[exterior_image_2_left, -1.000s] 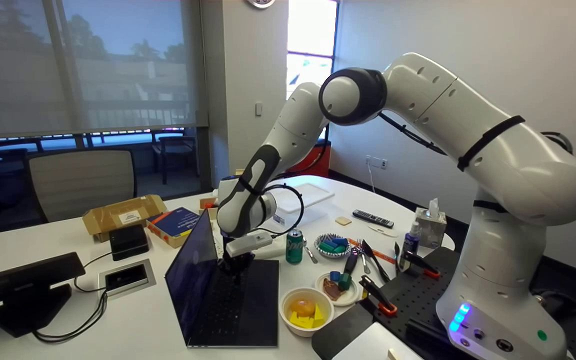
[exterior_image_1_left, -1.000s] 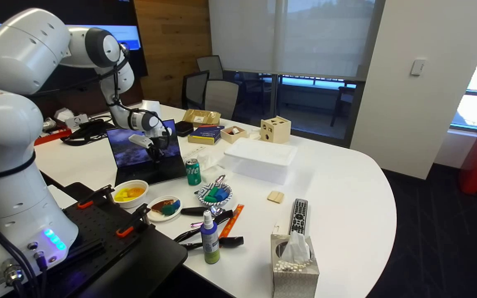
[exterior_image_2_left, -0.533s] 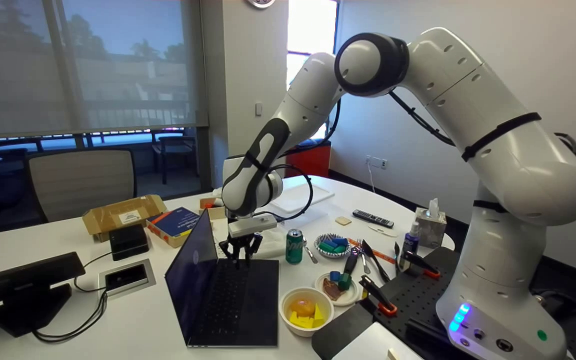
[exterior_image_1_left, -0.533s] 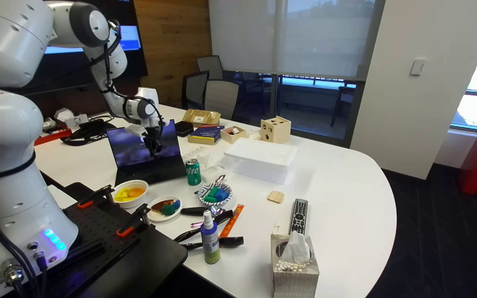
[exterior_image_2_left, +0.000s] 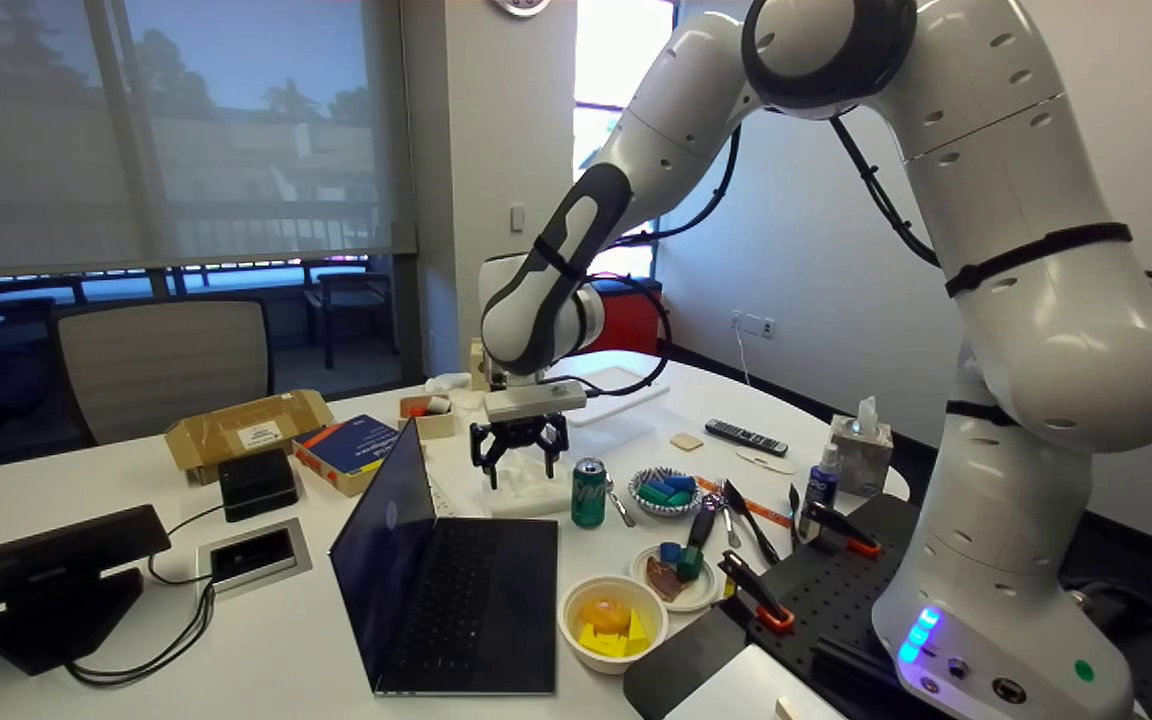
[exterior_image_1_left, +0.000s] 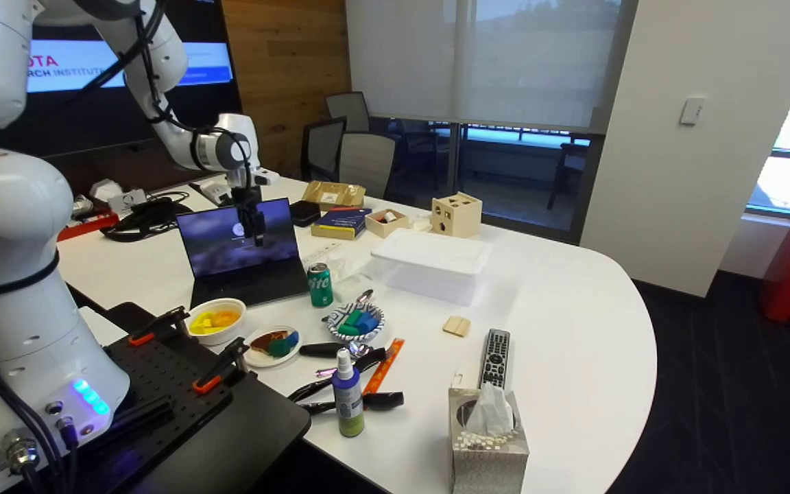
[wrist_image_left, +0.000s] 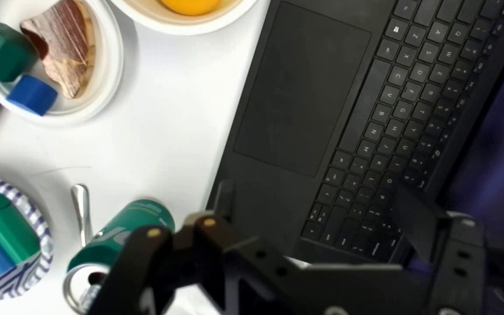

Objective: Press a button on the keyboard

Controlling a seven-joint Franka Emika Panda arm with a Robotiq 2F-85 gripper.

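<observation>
Gripper (exterior_image_2_left: 522,476): spread wide, fingers (exterior_image_2_left: 550,464) pointing down and well apart, nothing held. In an exterior view it hangs in the air past the end of the black laptop (exterior_image_2_left: 528,610), near the Sprite can (exterior_image_2_left: 589,493), fingertips apart from the keyboard (wrist_image_left: 392,127).

Keyboard: black key deck of the open laptop, on the white table (exterior_image_1_left: 573,329). Screen (exterior_image_1_left: 227,254) tilted up behind it, lit purple. In the wrist view many letter keys (wrist_image_left: 411,91) are legible, touchpad (wrist_image_left: 302,87) beside them. Along that line of sight one finger overlaps the deck's front corner, the other the key rows' end by the screen.

Nearby: Sprite can upright, just beside a laptop corner. White bowl (exterior_image_2_left: 660,612) just beside the deck's front edge, holding an orange (exterior_image_2_left: 604,615) and yellow blocks (exterior_image_2_left: 599,643). White plate (wrist_image_left: 107,65) bears a brown steak-like slice (wrist_image_left: 61,48), a green block (wrist_image_left: 2,52) and a blue block (wrist_image_left: 32,95). Patterned bowl (wrist_image_left: 46,243) holds green and blue pieces (wrist_image_left: 11,232). Remote control (exterior_image_2_left: 746,437) lies flat, well apart from the laptop, in both exterior views. Spray bottle (exterior_image_1_left: 348,401) and tissue box (exterior_image_1_left: 487,456) stand upright.
</observation>
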